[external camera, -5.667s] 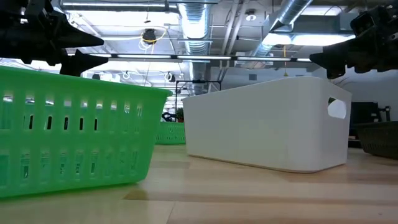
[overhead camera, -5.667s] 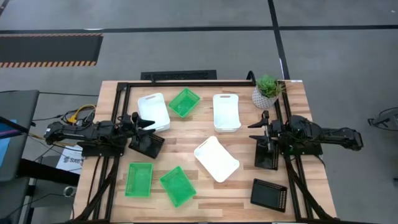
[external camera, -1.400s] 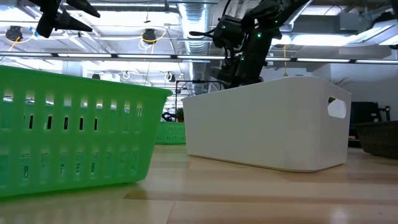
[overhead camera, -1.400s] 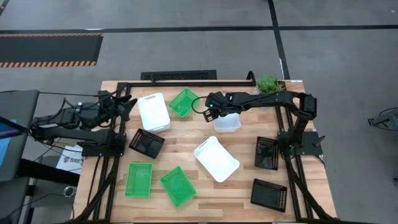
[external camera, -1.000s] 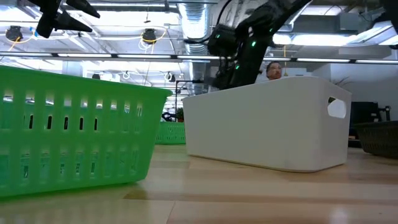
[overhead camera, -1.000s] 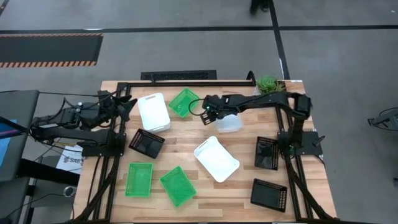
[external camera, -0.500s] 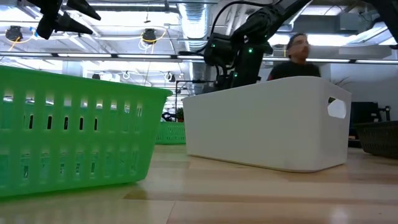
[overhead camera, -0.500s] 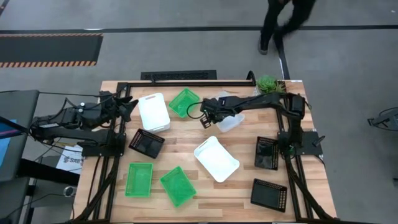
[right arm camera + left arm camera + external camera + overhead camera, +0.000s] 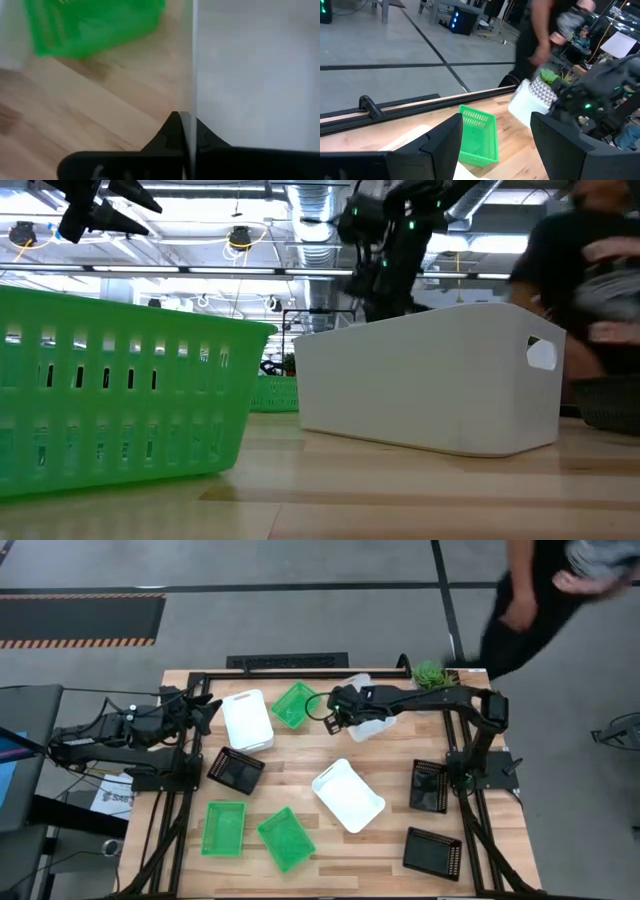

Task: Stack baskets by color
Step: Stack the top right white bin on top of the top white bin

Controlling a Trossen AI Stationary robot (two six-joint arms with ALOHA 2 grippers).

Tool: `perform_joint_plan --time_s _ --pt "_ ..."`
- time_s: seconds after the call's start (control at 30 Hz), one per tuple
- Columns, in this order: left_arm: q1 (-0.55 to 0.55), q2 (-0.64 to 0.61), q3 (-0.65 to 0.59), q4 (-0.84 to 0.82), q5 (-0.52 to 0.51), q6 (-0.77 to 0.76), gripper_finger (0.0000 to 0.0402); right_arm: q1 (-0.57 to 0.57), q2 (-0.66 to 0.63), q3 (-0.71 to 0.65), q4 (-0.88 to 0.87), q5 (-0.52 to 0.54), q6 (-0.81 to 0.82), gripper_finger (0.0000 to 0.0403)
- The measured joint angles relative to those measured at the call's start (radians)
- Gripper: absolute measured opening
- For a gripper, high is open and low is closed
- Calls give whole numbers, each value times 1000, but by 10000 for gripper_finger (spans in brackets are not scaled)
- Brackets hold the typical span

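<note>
Your right gripper [image 9: 343,721] clenches the tilted white basket's [image 9: 372,723] rim at upper centre, while your left gripper [image 9: 207,714] waits released at left.

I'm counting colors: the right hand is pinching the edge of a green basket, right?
Not quite. The right hand is pinching the edge of a white basket, not a green one. The right wrist view shows its fingers shut on the white wall; a green basket sits beside it on the table.
</note>
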Motion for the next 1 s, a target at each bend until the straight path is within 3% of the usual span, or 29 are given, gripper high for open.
perform_joint_plan --time_s 0.17,0.3,0.4,1.0 --pt "0 0 0 1 -5 3 224 38 -27 97 55 28 -27 2" --pt "0 0 0 12 -32 12 224 58 26 203 158 -3 -80 1" --pt "0 0 0 40 -46 31 224 68 112 319 220 -31 -119 1" --pt "0 0 122 62 -87 188 224 92 631 982 223 -146 -135 1"
